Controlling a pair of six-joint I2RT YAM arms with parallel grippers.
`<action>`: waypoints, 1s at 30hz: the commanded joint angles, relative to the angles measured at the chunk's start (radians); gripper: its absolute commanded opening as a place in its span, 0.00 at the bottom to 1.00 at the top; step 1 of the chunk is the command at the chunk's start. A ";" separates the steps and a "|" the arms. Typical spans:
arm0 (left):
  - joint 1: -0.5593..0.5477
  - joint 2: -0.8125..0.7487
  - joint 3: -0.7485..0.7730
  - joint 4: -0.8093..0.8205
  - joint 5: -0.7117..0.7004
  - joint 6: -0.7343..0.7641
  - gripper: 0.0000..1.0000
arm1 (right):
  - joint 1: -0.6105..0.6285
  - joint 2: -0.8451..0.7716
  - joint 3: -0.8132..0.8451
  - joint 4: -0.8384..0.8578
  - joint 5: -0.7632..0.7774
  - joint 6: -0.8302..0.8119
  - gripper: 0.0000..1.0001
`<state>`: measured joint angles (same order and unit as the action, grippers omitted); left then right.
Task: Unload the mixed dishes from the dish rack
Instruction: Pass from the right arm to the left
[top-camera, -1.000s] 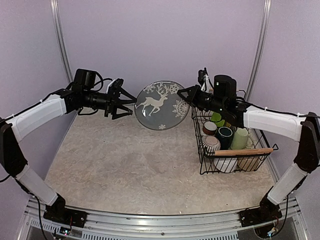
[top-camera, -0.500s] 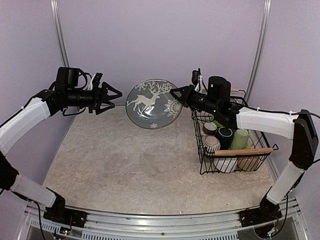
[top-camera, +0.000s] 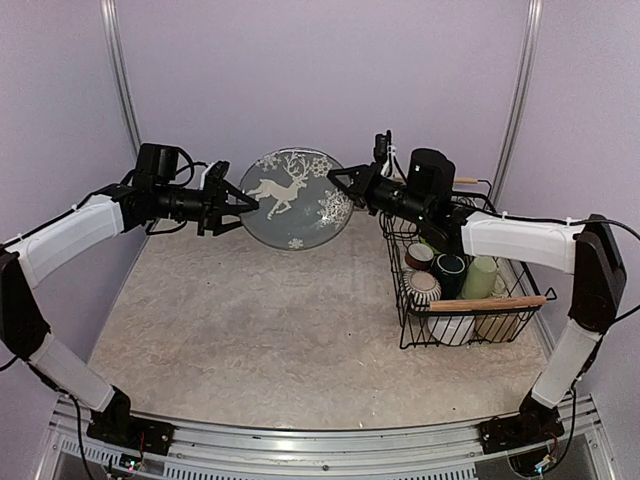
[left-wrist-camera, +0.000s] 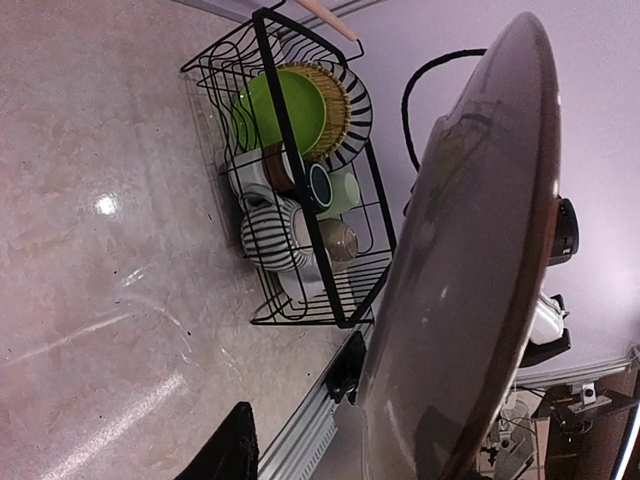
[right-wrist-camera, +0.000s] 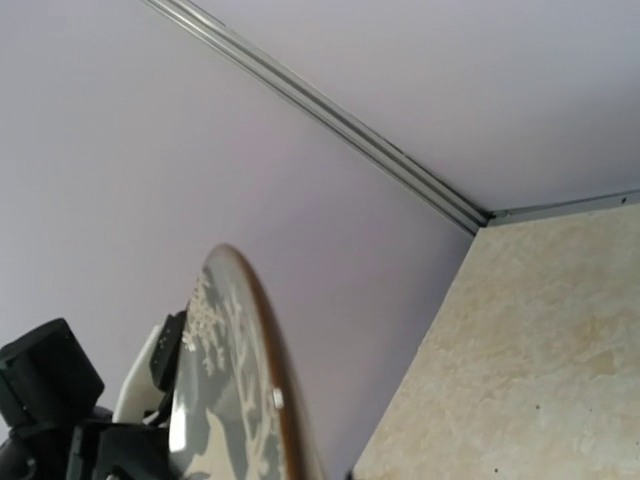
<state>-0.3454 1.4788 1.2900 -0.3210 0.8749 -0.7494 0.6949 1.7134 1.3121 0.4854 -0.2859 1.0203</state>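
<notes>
- The reindeer plate (top-camera: 290, 200) hangs in the air on edge, left of the dish rack (top-camera: 404, 318) and clear of the table (top-camera: 250, 330).
- The right gripper (top-camera: 338, 184) is clamped tight on the plate's rim on the side nearer the rack.
- The left gripper (top-camera: 240, 203) is at the rim farther from the rack, its jaws partly apart on either side of the edge; I cannot tell whether they press on it.
- Inside the rack stand a lime-green plate (left-wrist-camera: 280, 108), a striped cup (top-camera: 422, 288), a dark teal mug (top-camera: 449, 270) and a pale green mug (top-camera: 481, 277).

Patterned plate (right-wrist-camera: 215, 400) upright, edge-on; table (right-wrist-camera: 540, 350) right.
</notes>
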 joint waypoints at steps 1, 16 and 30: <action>0.009 0.013 -0.011 0.061 0.073 -0.029 0.39 | 0.016 0.012 0.045 0.171 -0.027 0.063 0.00; 0.094 0.037 -0.020 0.058 0.062 -0.070 0.00 | 0.018 0.065 0.040 0.084 0.029 0.007 0.10; 0.200 0.075 -0.027 0.054 0.067 -0.110 0.00 | -0.001 0.030 0.086 -0.233 0.154 -0.199 0.91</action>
<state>-0.1776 1.5646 1.2564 -0.3363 0.8894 -0.8387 0.7017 1.7836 1.3441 0.4065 -0.1951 0.9237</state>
